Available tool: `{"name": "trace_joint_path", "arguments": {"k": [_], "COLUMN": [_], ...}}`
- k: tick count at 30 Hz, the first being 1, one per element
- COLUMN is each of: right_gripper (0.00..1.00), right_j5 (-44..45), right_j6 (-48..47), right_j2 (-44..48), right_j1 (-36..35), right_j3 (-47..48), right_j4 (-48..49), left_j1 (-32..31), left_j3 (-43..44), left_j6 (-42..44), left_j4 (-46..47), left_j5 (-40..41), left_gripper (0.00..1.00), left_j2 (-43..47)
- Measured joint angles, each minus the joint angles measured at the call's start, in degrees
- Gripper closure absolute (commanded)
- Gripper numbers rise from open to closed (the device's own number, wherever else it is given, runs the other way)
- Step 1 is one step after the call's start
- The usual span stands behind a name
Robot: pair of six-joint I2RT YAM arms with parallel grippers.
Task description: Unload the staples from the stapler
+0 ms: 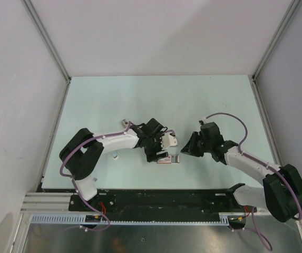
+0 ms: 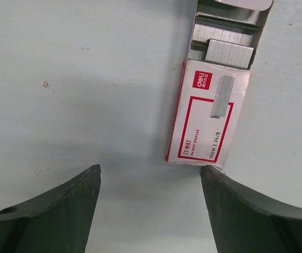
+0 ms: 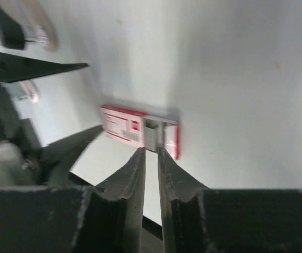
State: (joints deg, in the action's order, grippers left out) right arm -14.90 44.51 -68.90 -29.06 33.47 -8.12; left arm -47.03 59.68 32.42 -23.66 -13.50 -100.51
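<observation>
I cannot make out the pale-blue stapler or a loose strip of staples with certainty in any view. My left gripper [image 2: 151, 168] is open and empty just above the table, its right fingertip [image 2: 214, 176] at the near corner of a flat red, white and grey staple box [image 2: 208, 118]. In the top view the left gripper [image 1: 160, 150] is just left of the box [image 1: 166, 159]. My right gripper [image 3: 151, 151] is shut to a thin slit with nothing in it. It hovers over the box [image 3: 124, 126], a little right of it in the top view [image 1: 186, 149].
The box's far end is open and shows grey staple strips [image 2: 225, 45]. A white blocky piece [image 1: 169, 140] sits between the two grippers; I cannot tell what it is. A small pale thing [image 1: 117, 155] lies by the left arm. The black rail [image 1: 156, 197] runs along the near edge.
</observation>
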Motion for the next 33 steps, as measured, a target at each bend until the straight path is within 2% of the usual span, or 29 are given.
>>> {"name": "trace_joint_path", "arguments": {"k": [5, 13, 20, 29, 33], "right_gripper": [0.67, 0.66, 0.71, 0.84, 0.86], "right_j5": [-0.31, -3.39, -4.90, -4.94, -4.87], "right_j6": [-0.42, 1.51, 3.43, 4.13, 4.72], "right_j2": [-1.11, -4.79, -6.88, -9.09, -9.55], "right_j1": [0.98, 1.07, 1.07, 0.50, -0.28], "right_j3": [-4.46, -8.09, -9.03, -9.05, -9.05], "right_j4": [-0.55, 5.03, 10.14, 12.83, 13.94], "left_j1": [0.00, 0.00, -0.04, -0.11, -0.11], "left_j3": [-0.04, -0.11, -0.11, -0.11, -0.11], "left_j6": [0.02, 0.00, 0.00, 0.02, 0.02], "left_j4": [0.02, 0.07, 0.09, 0.09, 0.09], "left_j5": [0.02, 0.04, 0.09, 0.24, 0.24], "left_gripper": [0.19, 0.19, 0.19, 0.19, 0.19], "left_j2": [0.02, 0.07, 0.09, 0.11, 0.11]}}
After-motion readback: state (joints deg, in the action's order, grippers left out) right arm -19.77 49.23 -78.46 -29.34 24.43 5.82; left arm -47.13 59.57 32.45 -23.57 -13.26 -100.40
